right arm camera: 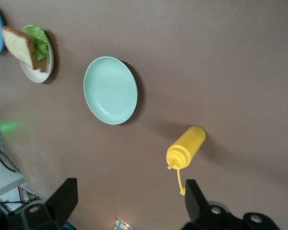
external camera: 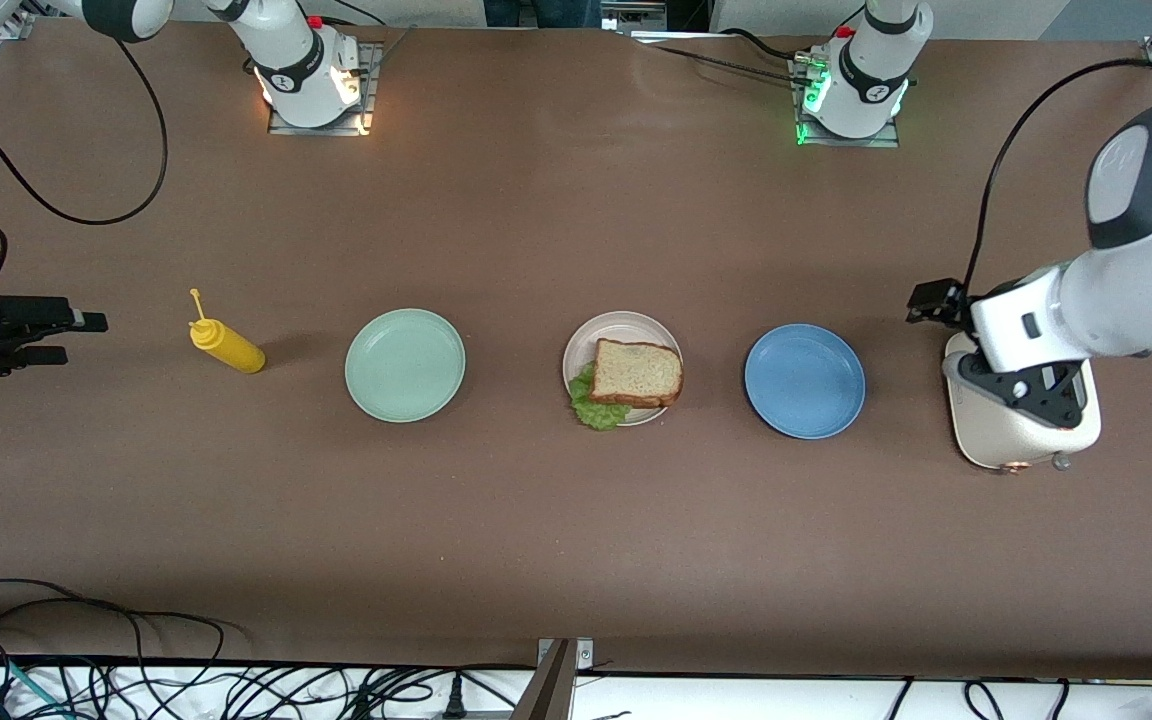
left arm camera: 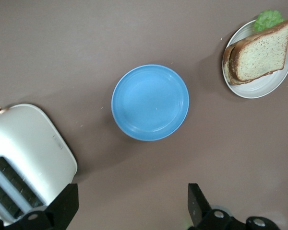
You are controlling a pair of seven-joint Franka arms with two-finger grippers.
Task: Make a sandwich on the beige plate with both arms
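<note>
Nearest your front camera you have the cream-white two-slot toaster (external camera: 1024, 430) at the left arm's end of the table, with the left gripper (left arm camera: 132, 203) hanging over the table just beside it, black fingers spread wide and holding nothing. Look to the middle of the row: the sandwich (external camera: 633, 375) of brown-crusted wholemeal bread sits on the round pale beige plate (external camera: 586, 345), its ruffled green lettuce leaf (external camera: 596, 408) poking over the rim toward the camera. You'll find the round blue plate (external camera: 804, 381) between that and the toaster. Toward the right arm's end lie the round mint green plate (external camera: 404, 364), then the yellow squeeze bottle (external camera: 226, 345) standing upright. Your right gripper (right arm camera: 129, 201) waits over that end, jaws wide apart and empty.
</note>
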